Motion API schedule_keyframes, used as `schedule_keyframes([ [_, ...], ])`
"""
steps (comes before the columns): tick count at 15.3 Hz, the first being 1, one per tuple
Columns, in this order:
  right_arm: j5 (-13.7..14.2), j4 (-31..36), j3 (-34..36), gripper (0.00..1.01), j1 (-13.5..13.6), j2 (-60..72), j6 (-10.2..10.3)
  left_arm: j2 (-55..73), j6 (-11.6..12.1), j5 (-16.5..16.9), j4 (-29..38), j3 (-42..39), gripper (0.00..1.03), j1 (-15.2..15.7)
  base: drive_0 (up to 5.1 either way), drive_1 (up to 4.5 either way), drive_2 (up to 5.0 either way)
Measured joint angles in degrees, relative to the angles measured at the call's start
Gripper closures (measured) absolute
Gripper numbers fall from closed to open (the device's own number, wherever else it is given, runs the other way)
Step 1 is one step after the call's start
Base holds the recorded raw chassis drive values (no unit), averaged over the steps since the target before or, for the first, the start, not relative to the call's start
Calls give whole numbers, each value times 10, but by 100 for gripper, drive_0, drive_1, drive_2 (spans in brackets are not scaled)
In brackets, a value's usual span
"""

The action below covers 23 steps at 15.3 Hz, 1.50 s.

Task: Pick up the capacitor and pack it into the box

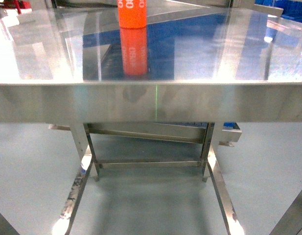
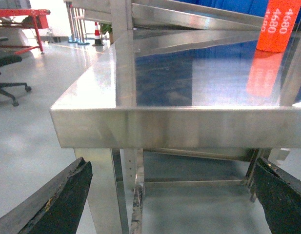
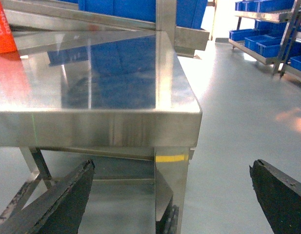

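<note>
Both pincers gape wide and hold nothing: the left pincer (image 2: 172,195) and the right pincer (image 3: 172,195) hang below the near edge of the steel counter (image 1: 151,100). An orange cylinder (image 1: 132,13) stands far on it. No box shows.

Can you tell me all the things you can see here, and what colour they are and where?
Table: one, shiny steel, right in front.
Orange capacitor: one, white numbers, standing at the table's far side.
Bins: several, blue, on racks at the right.
Chair: one, black, on the floor at the left.
Red frame: one, far left.
Box: none seen.
Left gripper: black jaws apart, below the table edge.
Right gripper: the same.
</note>
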<state>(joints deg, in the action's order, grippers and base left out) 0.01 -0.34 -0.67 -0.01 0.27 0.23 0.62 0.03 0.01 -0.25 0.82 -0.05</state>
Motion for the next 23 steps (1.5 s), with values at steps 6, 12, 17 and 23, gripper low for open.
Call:
schedule_keyframes([
  [6, 0, 0, 0, 3, 0, 0, -1, 0, 0, 0, 0, 0, 5, 0, 0, 0, 0],
  [12, 0, 6, 0, 3, 0, 0, -1, 0, 0, 0, 3, 0, 5, 0, 0, 0, 0],
  [17, 0, 0, 0, 3, 0, 0, -1, 0, 0, 0, 0, 0, 5, 0, 0, 0, 0],
  [23, 0, 0, 0, 3, 0, 0, -1, 0, 0, 0, 0, 0, 5, 0, 0, 0, 0],
])
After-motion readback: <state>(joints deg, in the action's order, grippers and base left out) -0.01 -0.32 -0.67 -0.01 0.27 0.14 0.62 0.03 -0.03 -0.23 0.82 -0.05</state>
